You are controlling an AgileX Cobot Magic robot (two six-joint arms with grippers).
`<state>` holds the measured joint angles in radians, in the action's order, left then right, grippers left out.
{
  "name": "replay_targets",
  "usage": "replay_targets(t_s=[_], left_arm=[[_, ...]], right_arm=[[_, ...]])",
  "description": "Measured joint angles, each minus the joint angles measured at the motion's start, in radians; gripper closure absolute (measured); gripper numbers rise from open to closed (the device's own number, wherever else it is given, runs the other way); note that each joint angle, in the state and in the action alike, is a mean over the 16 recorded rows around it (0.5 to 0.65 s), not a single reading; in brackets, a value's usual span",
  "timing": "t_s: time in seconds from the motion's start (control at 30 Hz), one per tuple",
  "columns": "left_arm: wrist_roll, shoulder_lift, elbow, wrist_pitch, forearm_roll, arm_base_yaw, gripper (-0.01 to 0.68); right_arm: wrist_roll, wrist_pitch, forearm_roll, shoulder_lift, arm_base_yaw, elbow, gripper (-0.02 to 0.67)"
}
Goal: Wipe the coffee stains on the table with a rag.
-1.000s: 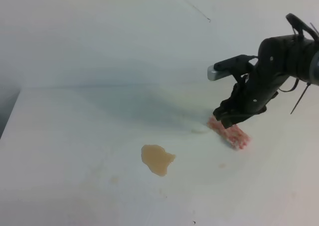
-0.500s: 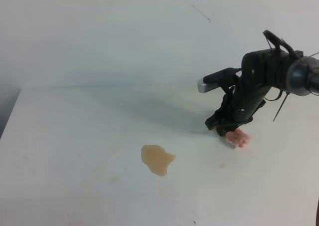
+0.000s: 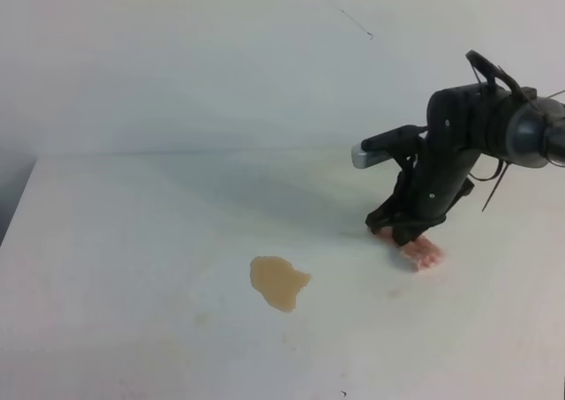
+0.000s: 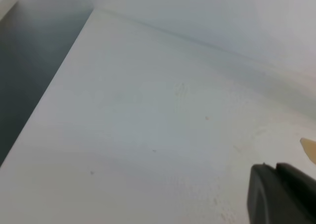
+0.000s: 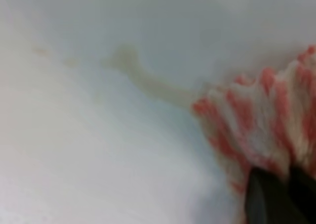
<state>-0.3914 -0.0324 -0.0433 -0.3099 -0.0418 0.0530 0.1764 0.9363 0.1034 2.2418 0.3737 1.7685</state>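
Clearly the wiping itself has not started: the black right gripper [image 3: 404, 235] is down on the large, flat, plain white table [image 3: 132, 241] with its jaws pressed together on the small pink-red and white mottled cloth rag [image 3: 422, 252], pinching the near end of the wad while the rest sticks out toward the lower right. In the right wrist view the bunched folds of the rag [image 5: 256, 130] fan out from the dark fingertips [image 5: 264, 201] at the bottom edge, which suggests a firm pinch, though the view is blurred. The main coffee stain, a light tan-brown irregular blotch [image 3: 279, 282], lies well apart from the rag, toward the left and nearer the camera in the high view, and looks whole and untouched. A faint tan smear [image 5: 143, 78] shows just beside the rag in the wrist view, and a tiny speck [image 3: 393, 293] sits on the table below the gripper. The left gripper [image 4: 281, 194] appears only as a dark corner at the lower right of its own camera, over bare tabletop; whether it is spread or closed cannot be told. As a judgement, the grasp is the one part done; what is left is carrying the rag across to the blotch, rubbing it away, and then clearing the small specks and smears.
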Motion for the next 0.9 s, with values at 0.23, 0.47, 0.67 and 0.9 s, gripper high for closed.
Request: replay_targets(t_s=[0.23,0.47,0.67,0.9], left_arm=[[0.000,0.000,0.000,0.000,0.000,0.000,0.672],[0.000,0.000,0.000,0.000,0.000,0.000,0.672],[0.000,0.000,0.000,0.000,0.000,0.000,0.672],[0.000,0.000,0.000,0.000,0.000,0.000,0.672]], right_arm=[[0.000,0.063,0.034,-0.005,0.014,0.120,0.653],[0.005,0.104,0.094,-0.005,0.056,0.239,0.653],[0.022,0.110,0.167,0.001,0.117,0.286,0.653],[0.043,0.104,0.250,0.037,0.211,0.294,0.652]])
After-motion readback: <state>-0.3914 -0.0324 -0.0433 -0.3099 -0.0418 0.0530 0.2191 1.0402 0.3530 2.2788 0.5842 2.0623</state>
